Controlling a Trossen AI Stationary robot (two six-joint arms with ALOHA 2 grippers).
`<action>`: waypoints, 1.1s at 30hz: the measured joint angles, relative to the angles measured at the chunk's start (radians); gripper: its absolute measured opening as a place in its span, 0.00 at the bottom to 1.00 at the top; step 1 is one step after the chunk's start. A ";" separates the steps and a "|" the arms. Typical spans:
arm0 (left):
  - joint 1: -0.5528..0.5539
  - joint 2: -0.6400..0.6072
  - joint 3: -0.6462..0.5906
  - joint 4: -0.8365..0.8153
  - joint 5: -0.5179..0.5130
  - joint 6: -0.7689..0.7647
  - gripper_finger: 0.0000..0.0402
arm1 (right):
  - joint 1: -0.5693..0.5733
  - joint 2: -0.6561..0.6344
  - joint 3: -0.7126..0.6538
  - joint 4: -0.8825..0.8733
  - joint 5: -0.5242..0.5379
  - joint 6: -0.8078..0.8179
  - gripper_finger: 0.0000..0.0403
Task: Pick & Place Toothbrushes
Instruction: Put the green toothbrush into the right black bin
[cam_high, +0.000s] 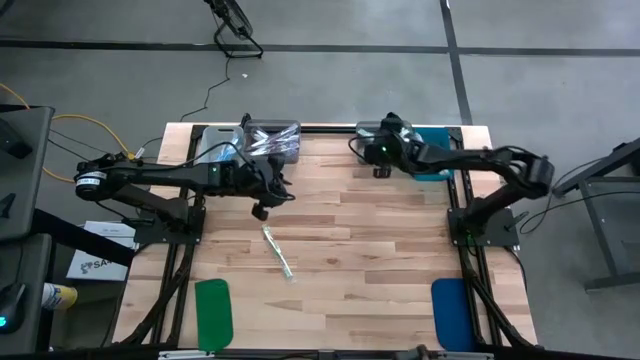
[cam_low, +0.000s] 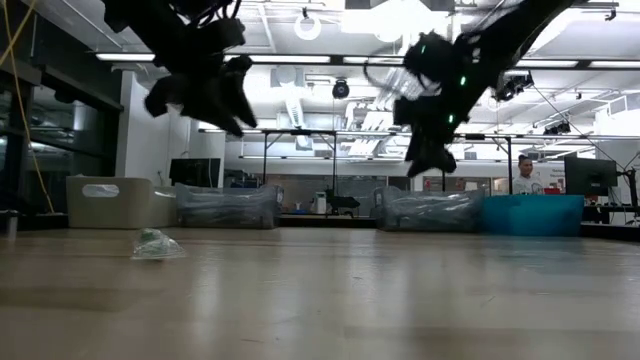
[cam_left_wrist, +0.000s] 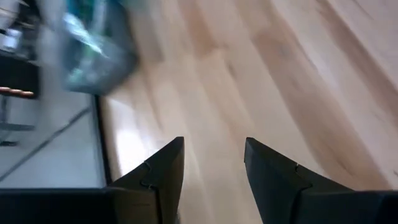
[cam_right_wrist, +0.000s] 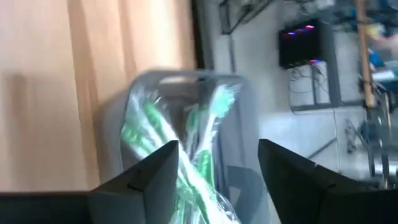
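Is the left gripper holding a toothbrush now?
No, the left gripper has open, empty fingers above bare wood, and one toothbrush lies on the table.

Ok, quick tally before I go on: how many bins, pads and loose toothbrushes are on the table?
Bins: 4, namely white bin, left clear bin, right clear bin, blue bin
Pads: 2, namely green pad, blue pad
Loose toothbrush: 1
Total: 7
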 joint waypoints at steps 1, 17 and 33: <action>0.000 0.000 0.000 -0.029 0.016 0.000 0.40 | 0.021 -0.029 0.000 -0.019 0.015 0.040 0.54; -0.006 0.179 0.001 -0.304 0.408 0.117 0.40 | 0.370 -0.383 0.000 -0.277 -0.226 0.416 0.58; -0.180 0.371 0.001 -0.306 0.237 0.045 0.40 | 0.568 -0.386 0.000 -0.281 -0.139 0.455 0.58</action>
